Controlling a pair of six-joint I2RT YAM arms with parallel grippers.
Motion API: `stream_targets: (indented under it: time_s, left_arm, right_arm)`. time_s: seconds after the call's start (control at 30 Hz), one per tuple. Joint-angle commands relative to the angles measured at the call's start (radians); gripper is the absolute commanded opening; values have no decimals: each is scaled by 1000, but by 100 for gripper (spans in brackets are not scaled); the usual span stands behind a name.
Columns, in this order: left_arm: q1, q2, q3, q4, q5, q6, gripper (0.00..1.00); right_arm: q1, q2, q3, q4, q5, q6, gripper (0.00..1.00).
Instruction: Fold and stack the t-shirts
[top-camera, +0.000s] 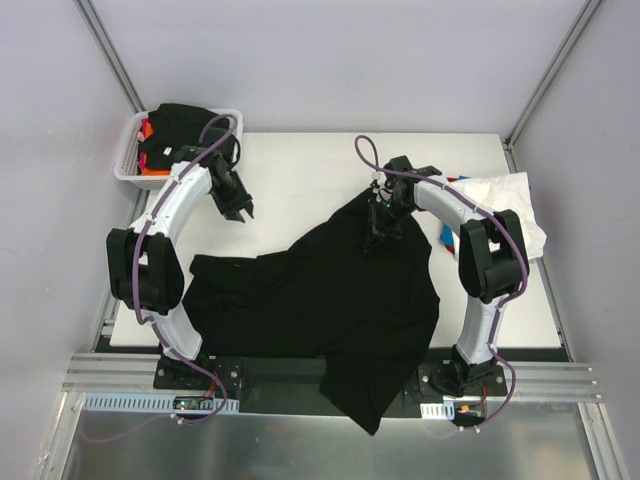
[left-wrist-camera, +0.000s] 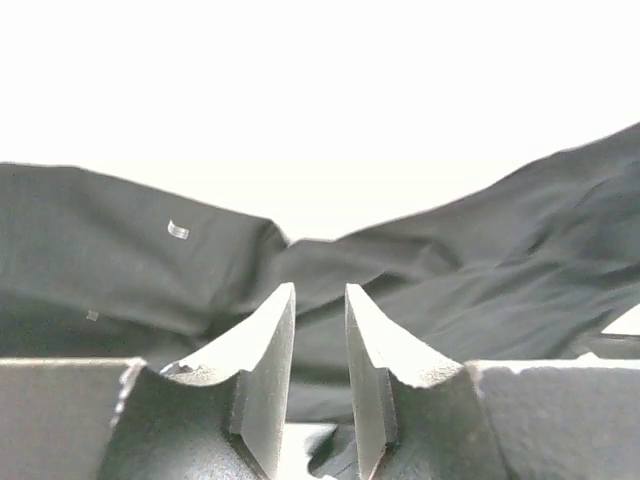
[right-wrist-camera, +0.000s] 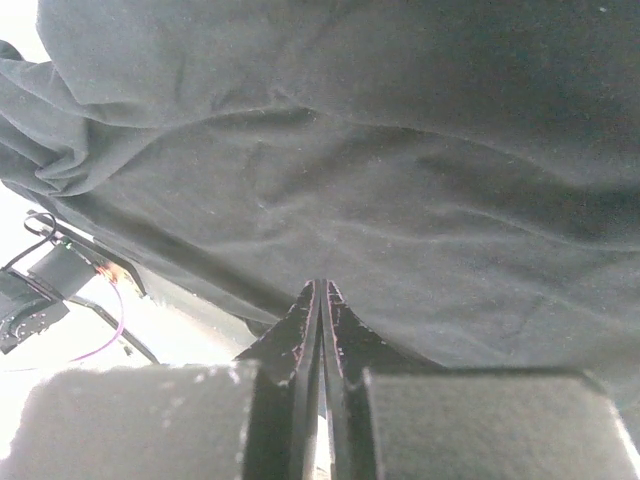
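A large black t-shirt lies spread across the middle of the table, and its lower part hangs over the near edge. My right gripper is shut and empty above the shirt, inside its far right edge, which rises to a peak there. In the right wrist view the closed fingertips hover above the dark cloth. My left gripper hovers over bare table beyond the shirt's left side, jaws parted with nothing between them. The black cloth lies ahead of it. A white t-shirt lies crumpled at the right edge.
A white mesh basket stands at the back left corner, holding a black garment and red and orange cloth. A blue and red piece shows beside the white shirt, under the right arm. Grey walls enclose the table.
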Motion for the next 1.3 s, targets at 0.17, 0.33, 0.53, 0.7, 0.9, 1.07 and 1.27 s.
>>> stream_targets:
  time_s: [0.17,0.33,0.53,0.7,0.9,1.07,1.27]
  left_arm:
    - [263,68,-60,-176,-77,6,27]
    - [303,57,-55,-213,-134,47,26]
    - [345,14,-142,-175,-122,91,26]
    - [380,14,-155,-173,-139,118,26]
    - [418,32,-147,-176,-146,139,26]
    - [423,40,-184,-103,-84,162,26]
    - [428,78,-224,37,90,239,27]
  right_arm:
    - [-3,-64,-5,-23,36,-27,3]
    - [-15,-67,-28,-3,22,-29,3]
    - [-20,-43,-15,17,-3,-22,3]
    - [-32,-33,-18,18,-12,-33,3]
    - [-60,-35,-18,9,-18,-45,3]
    - [-65,-29,5,-8,-17,-50,3]
    - [-75,-58,-10,-37,8,-64,3]
